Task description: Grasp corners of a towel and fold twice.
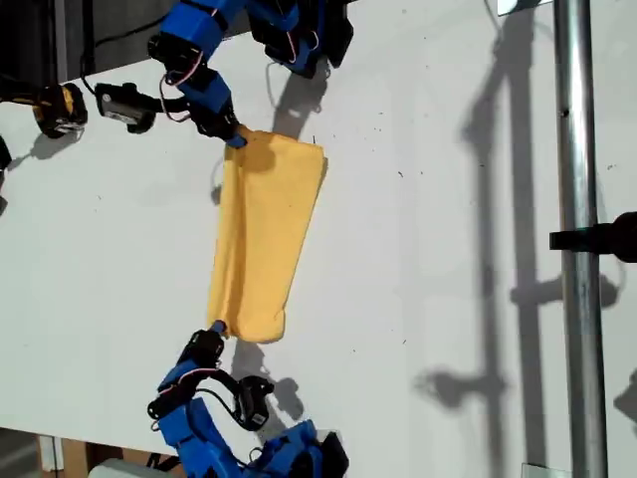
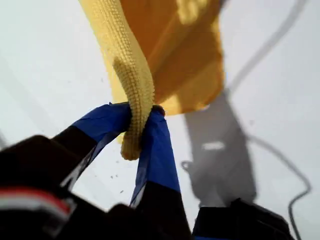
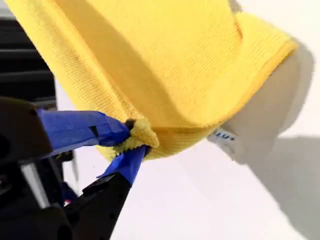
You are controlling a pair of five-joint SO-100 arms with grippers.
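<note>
The yellow-orange towel (image 1: 264,229) hangs folded into a long strip over the white table (image 1: 448,199), stretched between two blue arms. One arm's gripper (image 1: 231,134) pinches its end toward the exterior view's top, and the other arm's gripper (image 1: 217,329) pinches the opposite end. The wrist views do not show which arm is which. My first gripper (image 2: 140,117) is shut on a rolled hem corner of the towel (image 2: 190,60). My second gripper (image 3: 135,137) is shut on a bunched corner of the towel (image 3: 175,60), which sags beyond it.
A metal pole (image 1: 577,239) with a black clamp (image 1: 609,237) runs down the exterior view's right. One dark device lies at the exterior view's upper left. A white label (image 3: 225,137) hangs from the towel's hem.
</note>
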